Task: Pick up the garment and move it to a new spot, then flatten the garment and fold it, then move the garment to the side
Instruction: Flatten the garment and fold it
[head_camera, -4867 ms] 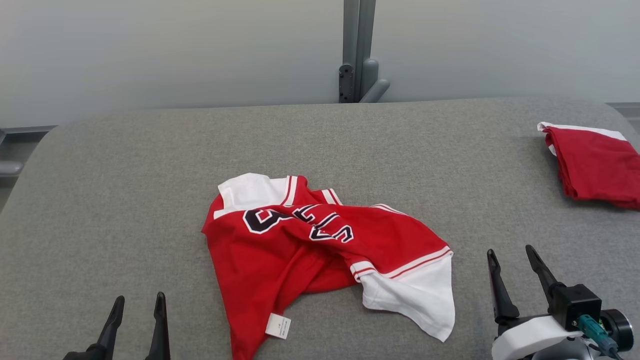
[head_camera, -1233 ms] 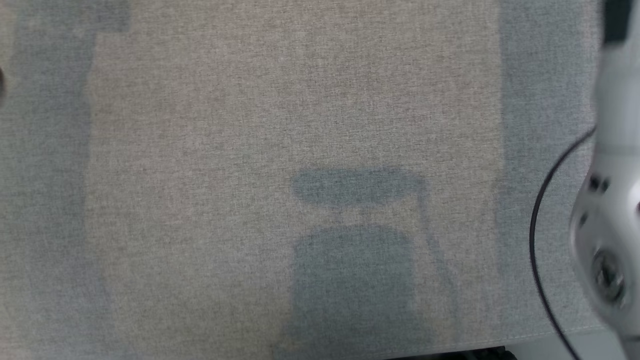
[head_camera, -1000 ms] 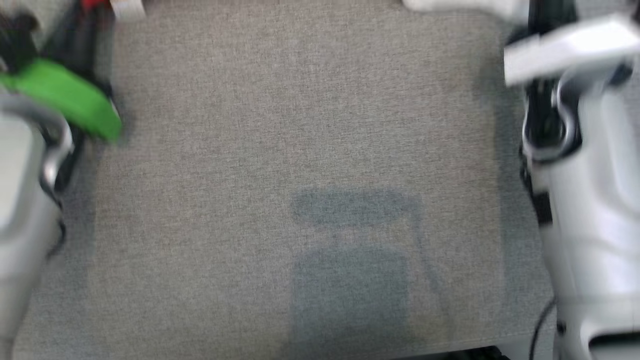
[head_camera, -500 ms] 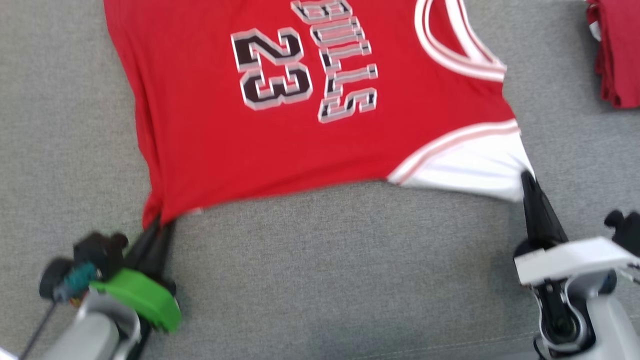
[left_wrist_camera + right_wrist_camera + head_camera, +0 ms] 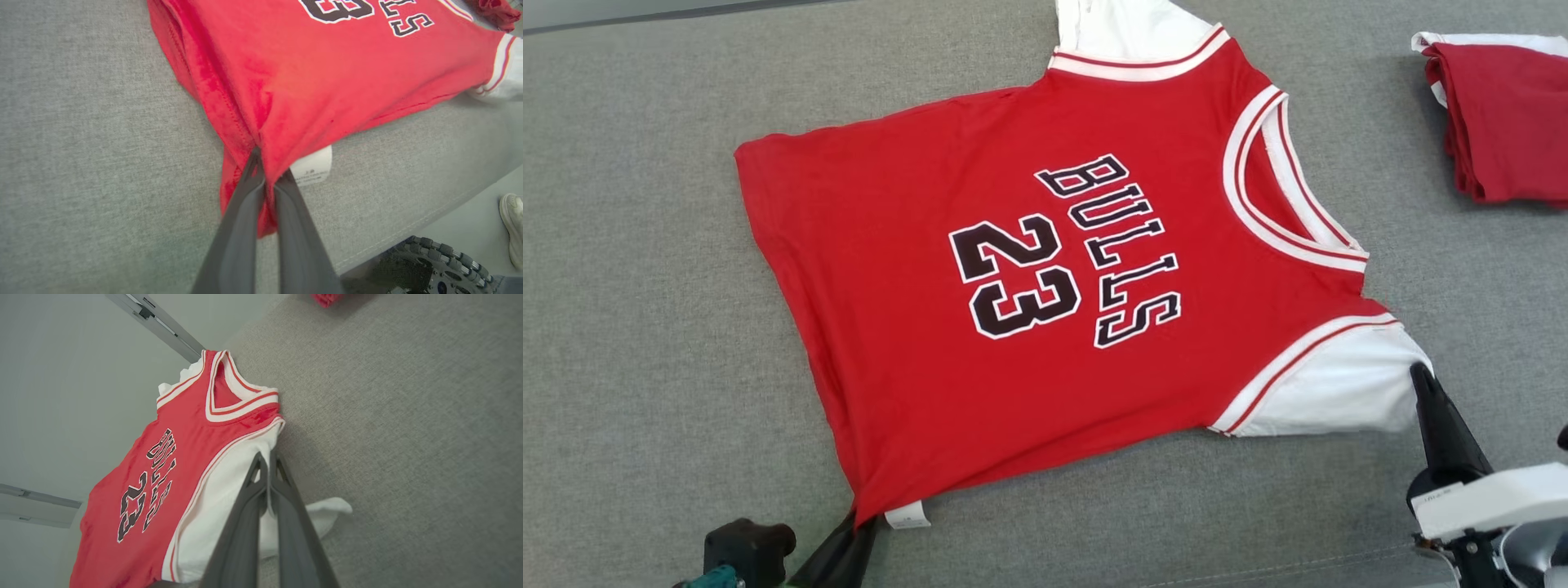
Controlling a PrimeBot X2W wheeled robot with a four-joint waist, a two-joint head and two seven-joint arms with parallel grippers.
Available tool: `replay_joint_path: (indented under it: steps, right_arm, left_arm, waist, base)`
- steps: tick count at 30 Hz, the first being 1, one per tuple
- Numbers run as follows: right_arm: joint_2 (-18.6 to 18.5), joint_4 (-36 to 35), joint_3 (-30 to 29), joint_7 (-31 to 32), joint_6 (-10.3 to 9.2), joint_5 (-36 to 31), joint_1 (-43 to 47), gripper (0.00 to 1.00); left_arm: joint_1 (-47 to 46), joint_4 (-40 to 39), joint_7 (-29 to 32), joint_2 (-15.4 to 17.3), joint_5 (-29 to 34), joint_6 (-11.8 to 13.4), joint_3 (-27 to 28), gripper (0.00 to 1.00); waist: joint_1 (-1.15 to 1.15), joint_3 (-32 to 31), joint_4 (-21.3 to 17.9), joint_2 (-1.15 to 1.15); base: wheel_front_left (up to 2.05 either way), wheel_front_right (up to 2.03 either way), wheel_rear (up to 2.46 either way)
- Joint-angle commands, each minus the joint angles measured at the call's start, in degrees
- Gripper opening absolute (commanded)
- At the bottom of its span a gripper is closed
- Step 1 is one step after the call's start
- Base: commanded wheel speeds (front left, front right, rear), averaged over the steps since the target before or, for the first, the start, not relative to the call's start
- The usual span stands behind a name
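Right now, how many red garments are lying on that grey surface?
2. The jersey lies spread out in the middle of the grey surface. A folded red garment sits at the right edge, apart from it; that stack may hide further pieces.

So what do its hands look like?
The left gripper and right gripper each have two long, dark grey fingers tapering to points. A white block with a label backs the right; a black knob and teal plug sit by the left.

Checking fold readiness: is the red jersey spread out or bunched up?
Spread: the jersey lies open, front up, near corners pinched by left gripper and right gripper.
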Motion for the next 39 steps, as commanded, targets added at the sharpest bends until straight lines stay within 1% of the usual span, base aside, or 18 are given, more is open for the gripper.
replay_joint_path:
  steps: [1,6,9,12,18,22,24,27,28,29,33,39]
  right_arm:
    - [0.1,-0.3,0.1,0.4,-0.07,-0.6,-2.0,0.00]
    - [0.4,1.5,1.0,2.1,-0.07,-2.0,-7.6,0.00]
    - [0.5,3.2,1.0,3.0,-0.06,-3.1,-10.7,0.00]
    - [0.6,5.2,1.1,3.7,-0.06,-4.1,-13.1,0.00]
    - [0.5,9.0,1.7,4.3,-0.05,-5.5,-17.4,0.00]
    - [-0.3,12.0,2.4,4.8,-0.05,-6.7,-21.2,0.00]
    - [-0.4,13.7,2.6,4.8,-0.05,-7.1,-23.2,0.00]
    - [-0.8,16.8,2.8,4.7,-0.05,-7.4,-26.5,0.00]
    - [-1.0,17.9,2.9,4.7,-0.05,-8.0,-27.5,0.00]
    - [-1.1,20.2,3.6,5.0,-0.05,-8.7,-29.8,0.00]
    - [-1.3,24.7,5.4,5.0,-0.05,-10.5,-34.4,0.00]
    - [-1.2,29.3,7.8,3.8,-0.05,-11.4,-38.5,0.00]
  left_arm:
    - [-0.1,-0.8,1.1,1.0,-0.4,0.3,0.1,0.00]
    - [-3.8,-4.3,7.5,3.5,-2.5,-0.4,0.6,0.00]
    - [-5.9,-6.2,10.8,4.3,-3.5,-0.2,1.1,0.00]
    - [-7.9,-7.3,13.5,5.0,-4.7,-0.6,1.4,0.00]
    - [-12.9,-7.1,19.9,5.9,-6.1,-3.0,0.3,0.00]
    - [-17.0,-5.3,24.5,6.3,-8.6,-4.9,0.6,0.00]
    - [-18.9,-3.8,26.5,5.5,-10.7,-5.9,1.1,0.00]
    - [-22.2,-1.0,29.7,4.3,-15.4,-7.7,2.4,0.00]
    - [-23.4,0.0,30.8,3.7,-17.5,-8.3,3.0,0.00]
    - [-25.9,2.2,33.3,2.5,-21.2,-9.2,4.3,0.00]
    - [-30.9,7.3,37.4,1.3,-24.4,-10.0,5.1,0.00]
    - [-34.9,12.7,39.9,-0.3,-25.9,-10.8,5.1,0.00]
  waist:
    - [0.01,0.0,0.1,0.23]
    - [0.01,-0.8,0.7,0.23]
    - [0.01,-1.1,1.2,0.23]
    - [0.01,-1.3,1.6,0.23]
    - [0.01,-1.0,2.2,0.23]
    - [0.01,-0.6,2.1,0.23]
    - [0.01,-0.5,2.0,0.23]
    - [0.01,-0.1,1.8,0.23]
    - [0.01,0.0,1.8,0.23]
    - [0.01,0.3,1.8,0.23]
    - [0.01,1.3,1.2,0.23]
    - [0.01,2.0,0.6,0.23]
  base:
    - [0.00,0.00,0.00]
    - [0.00,0.00,0.00]
    - [0.00,0.00,0.00]
    - [0.00,0.00,0.00]
    - [0.00,0.00,0.00]
    - [0.00,0.00,0.00]
    - [0.00,0.00,0.00]
    - [0.00,0.00,0.00]
    - [0.00,0.00,0.00]
    - [0.00,0.00,0.00]
    - [0.00,0.00,0.00]
    - [0.00,0.00,0.00]
